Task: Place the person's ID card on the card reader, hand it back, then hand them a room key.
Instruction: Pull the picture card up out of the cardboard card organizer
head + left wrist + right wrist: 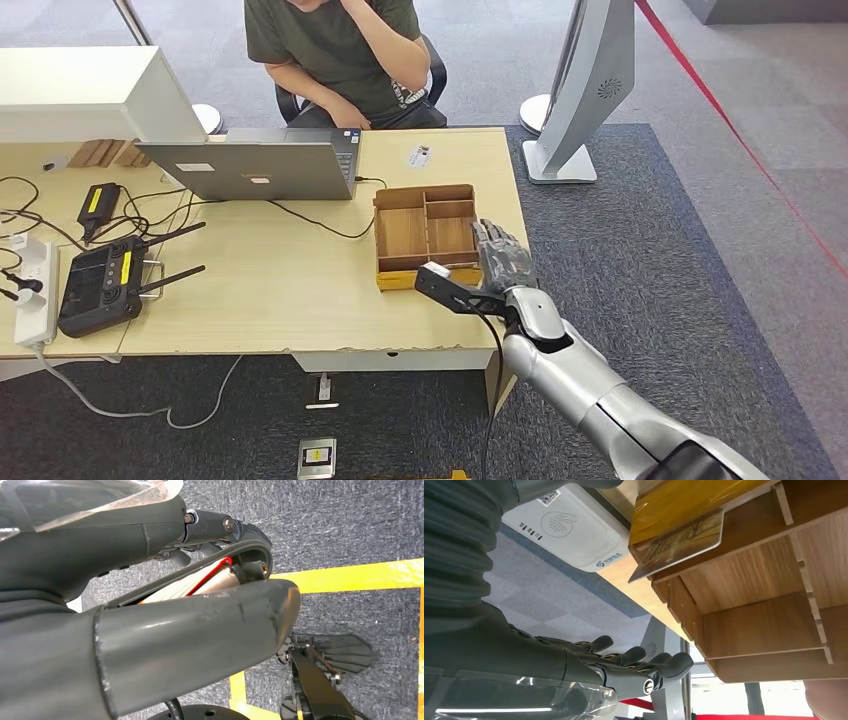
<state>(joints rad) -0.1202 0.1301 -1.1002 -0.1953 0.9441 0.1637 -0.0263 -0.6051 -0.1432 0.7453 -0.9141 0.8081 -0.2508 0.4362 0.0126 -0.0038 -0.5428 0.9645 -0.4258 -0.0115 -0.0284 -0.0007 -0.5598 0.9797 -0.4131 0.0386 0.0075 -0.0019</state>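
A wooden compartment tray point(425, 235) stands at the table's right end. My right hand point(500, 255) hovers over its right edge with fingers stretched out, holding nothing. The right wrist view shows that hand point(624, 665), a white card reader point(569, 527) on the table beside the tray point(764, 580), and a gold-patterned card point(679, 542) lying on the tray's yellow front strip. A small white card point(418, 156) lies on the table near the seated person point(340, 55). My left hand point(165, 605) hangs over the floor with nothing in it.
A grey laptop point(255, 170) sits mid-table with a cable running to the tray. A black controller point(100, 285) and a power strip point(35, 290) lie at the left. A white stand point(575, 100) rises off the table's right corner. Yellow tape point(350, 575) marks the floor.
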